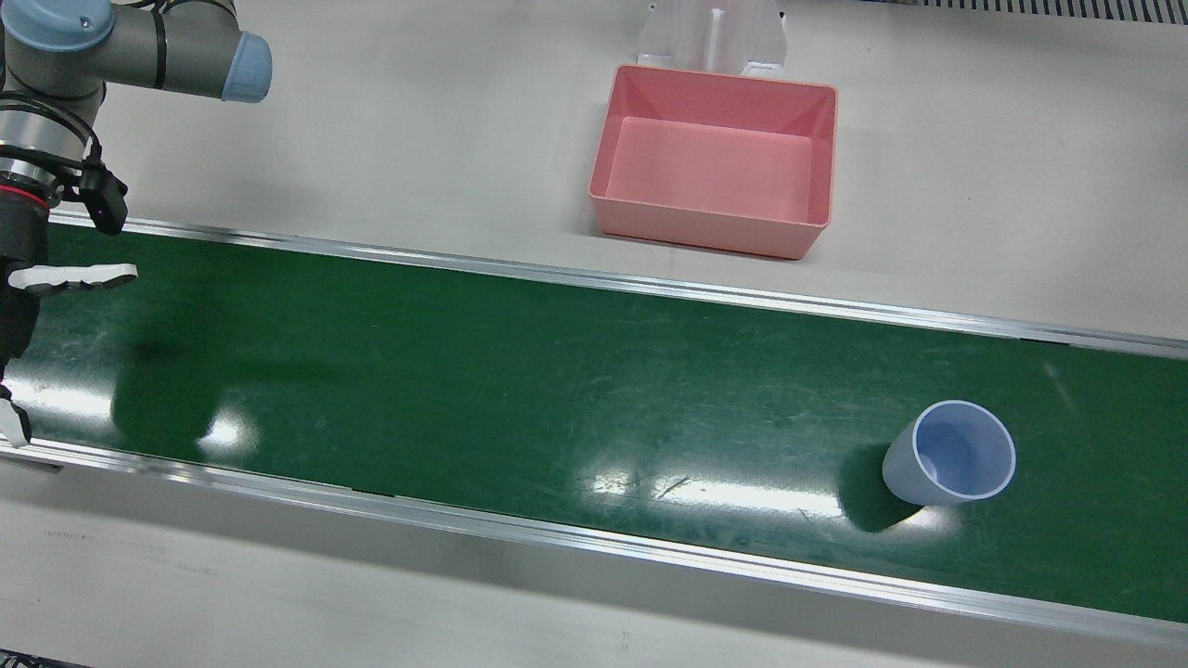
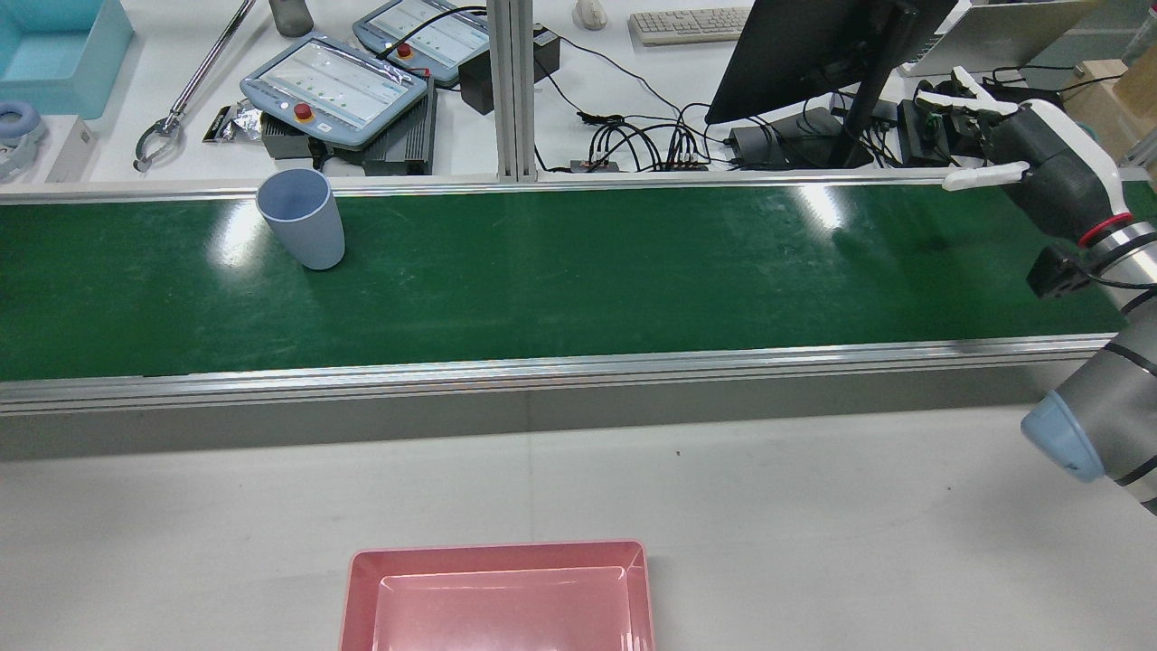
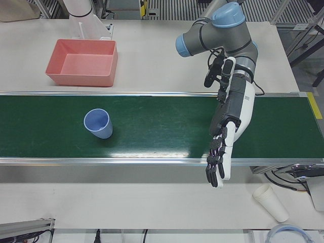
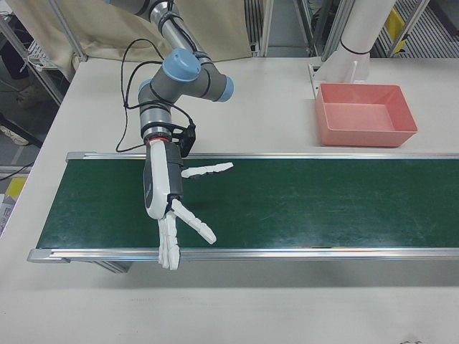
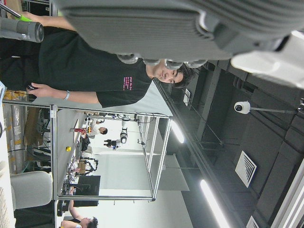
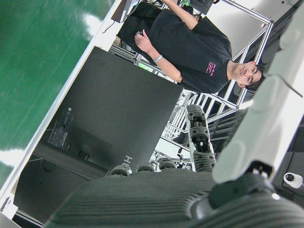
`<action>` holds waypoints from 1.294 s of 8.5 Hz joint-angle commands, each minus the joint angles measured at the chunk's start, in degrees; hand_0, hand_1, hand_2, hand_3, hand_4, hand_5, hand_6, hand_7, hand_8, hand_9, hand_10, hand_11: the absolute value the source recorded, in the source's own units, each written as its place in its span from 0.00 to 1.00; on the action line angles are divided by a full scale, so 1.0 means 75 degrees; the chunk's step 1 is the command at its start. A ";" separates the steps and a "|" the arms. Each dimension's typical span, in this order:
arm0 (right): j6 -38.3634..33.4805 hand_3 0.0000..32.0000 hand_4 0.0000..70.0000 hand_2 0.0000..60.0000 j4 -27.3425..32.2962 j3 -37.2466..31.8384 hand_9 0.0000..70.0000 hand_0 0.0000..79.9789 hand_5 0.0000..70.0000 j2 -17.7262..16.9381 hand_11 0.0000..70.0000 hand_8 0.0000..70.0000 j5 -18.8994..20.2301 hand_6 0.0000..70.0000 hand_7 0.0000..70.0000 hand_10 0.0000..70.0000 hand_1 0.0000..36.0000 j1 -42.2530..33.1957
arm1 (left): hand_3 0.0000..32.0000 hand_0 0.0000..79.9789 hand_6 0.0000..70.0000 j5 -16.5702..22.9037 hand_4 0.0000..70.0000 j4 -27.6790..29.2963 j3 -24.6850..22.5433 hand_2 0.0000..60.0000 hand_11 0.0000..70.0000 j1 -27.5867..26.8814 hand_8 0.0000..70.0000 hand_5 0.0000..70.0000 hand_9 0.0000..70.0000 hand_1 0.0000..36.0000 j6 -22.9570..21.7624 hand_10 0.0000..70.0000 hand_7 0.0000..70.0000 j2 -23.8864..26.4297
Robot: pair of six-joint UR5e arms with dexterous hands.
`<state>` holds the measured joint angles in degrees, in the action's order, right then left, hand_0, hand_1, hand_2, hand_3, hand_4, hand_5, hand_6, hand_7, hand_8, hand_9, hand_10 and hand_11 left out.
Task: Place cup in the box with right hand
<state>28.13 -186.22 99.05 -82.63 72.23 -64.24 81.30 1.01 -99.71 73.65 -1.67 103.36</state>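
Note:
A pale blue cup stands upright on the green belt, also seen in the rear view and the left-front view. The empty pink box sits on the white table beyond the belt, also in the rear view, the left-front view and the right-front view. My right hand hovers open and empty over the far end of the belt from the cup, also in the rear view and the front view. My left hand hangs open over the belt beyond the cup.
Aluminium rails edge the belt. A white pedestal stands right behind the box. Teach pendants, a monitor and cables lie on the operators' desk. Stacked paper cups lie near the left arm's end.

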 commanded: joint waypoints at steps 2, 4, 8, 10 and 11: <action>-0.0153 0.00 0.17 0.11 -0.0015 0.0035 0.00 0.57 0.03 -0.0186 0.00 0.00 0.0002 0.03 0.09 0.00 0.28 0.0221 | 0.00 0.00 0.00 0.0012 0.00 0.0006 0.0005 0.00 0.00 0.0000 0.00 0.00 0.00 0.00 0.0000 0.00 0.00 0.0000; -0.0176 0.00 0.20 0.00 -0.0015 0.0035 0.00 0.59 0.03 -0.0186 0.00 0.00 0.0002 0.03 0.09 0.00 0.23 0.0268 | 0.00 0.00 0.00 0.0000 0.00 0.0006 0.0005 0.00 0.00 0.0000 0.00 0.00 0.00 0.00 0.0000 0.00 0.00 0.0000; -0.0188 0.00 0.20 0.00 -0.0015 0.0035 0.00 0.59 0.03 -0.0186 0.00 0.00 0.0002 0.03 0.09 0.00 0.23 0.0315 | 0.00 0.00 0.00 0.0000 0.00 -0.0006 0.0005 0.00 0.00 -0.0011 0.00 0.00 0.00 0.00 0.0000 0.00 0.00 0.0000; -0.0188 0.00 0.20 0.00 -0.0015 0.0047 0.00 0.59 0.03 -0.0186 0.00 0.00 0.0002 0.03 0.09 0.00 0.23 0.0327 | 0.00 0.00 0.00 0.0000 0.00 -0.0006 0.0005 0.00 0.00 0.0000 0.00 0.00 0.00 0.00 0.0000 0.00 0.00 0.0000; -0.0188 0.00 0.18 0.06 -0.0015 0.0047 0.00 0.58 0.03 -0.0186 0.00 0.00 0.0002 0.03 0.09 0.00 0.26 0.0361 | 0.00 0.00 0.00 0.0000 0.00 -0.0006 0.0005 0.00 0.00 0.0000 0.00 0.00 0.00 0.00 0.0000 0.00 0.00 0.0000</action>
<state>26.73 -186.33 99.37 -84.02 72.25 -61.82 81.30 0.97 -99.67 73.60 -1.67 103.36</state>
